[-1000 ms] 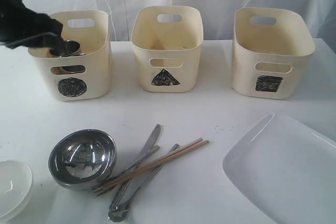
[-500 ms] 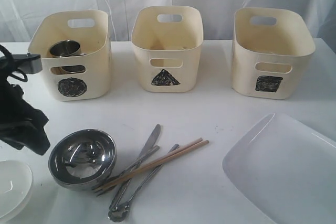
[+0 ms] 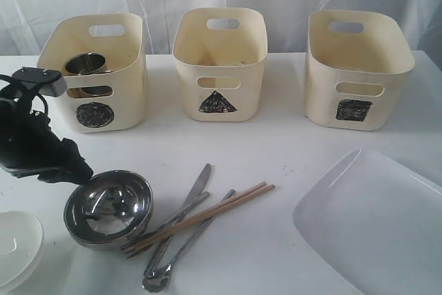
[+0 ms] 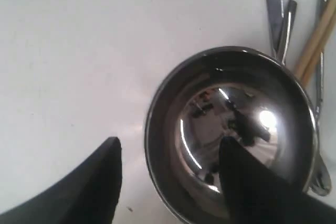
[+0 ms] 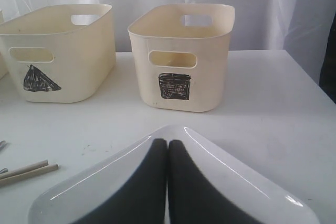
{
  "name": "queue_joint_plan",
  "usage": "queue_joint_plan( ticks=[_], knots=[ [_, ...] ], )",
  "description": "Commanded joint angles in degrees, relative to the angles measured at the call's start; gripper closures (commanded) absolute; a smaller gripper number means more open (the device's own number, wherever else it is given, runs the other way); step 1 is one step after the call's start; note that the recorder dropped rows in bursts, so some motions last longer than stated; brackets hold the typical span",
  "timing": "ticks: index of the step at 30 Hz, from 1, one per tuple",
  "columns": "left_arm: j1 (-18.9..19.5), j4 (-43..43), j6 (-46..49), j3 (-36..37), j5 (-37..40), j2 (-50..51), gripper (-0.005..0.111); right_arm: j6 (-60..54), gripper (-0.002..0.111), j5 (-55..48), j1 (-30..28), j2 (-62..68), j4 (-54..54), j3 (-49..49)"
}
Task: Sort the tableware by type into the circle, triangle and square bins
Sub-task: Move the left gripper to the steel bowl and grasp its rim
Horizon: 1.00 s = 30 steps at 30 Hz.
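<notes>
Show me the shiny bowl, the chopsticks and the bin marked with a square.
steel bowl (image 3: pixel 108 205): exterior view, on its inner hollow.
chopsticks (image 3: pixel 200 217): exterior view, midway along the sticks.
square bin (image 3: pixel 353 110): exterior view, on its black square mark.

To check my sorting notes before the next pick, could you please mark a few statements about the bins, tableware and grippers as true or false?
1. A steel mug stands in the circle bin. True.
2. The left gripper is shut on the steel bowl. False: its jaws stand open, one finger over the bowl's inside and one outside its rim.
3. The chopsticks are inside a bin. False: they lie on the table, across the steel cutlery.
4. The right gripper is shut. True.
</notes>
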<state>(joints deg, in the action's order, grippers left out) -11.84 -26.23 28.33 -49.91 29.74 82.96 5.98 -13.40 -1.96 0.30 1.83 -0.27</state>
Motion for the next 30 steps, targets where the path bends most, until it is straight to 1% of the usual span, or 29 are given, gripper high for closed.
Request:
queue_joint_plan(
  ticks=[1, 6, 10, 14, 18, 27, 30],
  knots=[
    [-0.25, -1.25, 0.33, 1.82, -3.99, -0.25, 0.048, 0.29, 0.108, 0.18, 0.27, -0.30, 0.12, 0.27],
    [-0.25, -2.30, 0.33, 5.41, -9.36, -0.20, 0.048, 0.29, 0.108, 0.18, 0.27, -0.30, 0.12, 0.27],
    [-0.25, -3.64, 0.33, 7.46, -11.36, 0.47, 0.048, 0.29, 0.108, 0.18, 0.27, -0.30, 0.12, 0.27],
    [-0.25, -4.57, 1.07, 8.33, -10.66, 1.98, 0.048, 0.29, 0.108, 0.18, 0.27, -0.30, 0.45, 0.27],
    [-0.25, -7.39, 3.34, 8.61, -10.41, 3.41, 0.048, 0.29, 0.108, 0.18, 0.27, -0.30, 0.45, 0.27],
    [-0.25, -17.96, 15.33, 8.61, -7.45, 8.64, 0.048, 0.29, 0.108, 0.18, 0.27, -0.30, 0.33, 0.27],
    [-0.25, -19.82, 17.58, 8.61, -7.01, 9.79, 0.048, 0.29, 0.108, 0.18, 0.27, -0.30, 0.33, 0.27]
  ],
)
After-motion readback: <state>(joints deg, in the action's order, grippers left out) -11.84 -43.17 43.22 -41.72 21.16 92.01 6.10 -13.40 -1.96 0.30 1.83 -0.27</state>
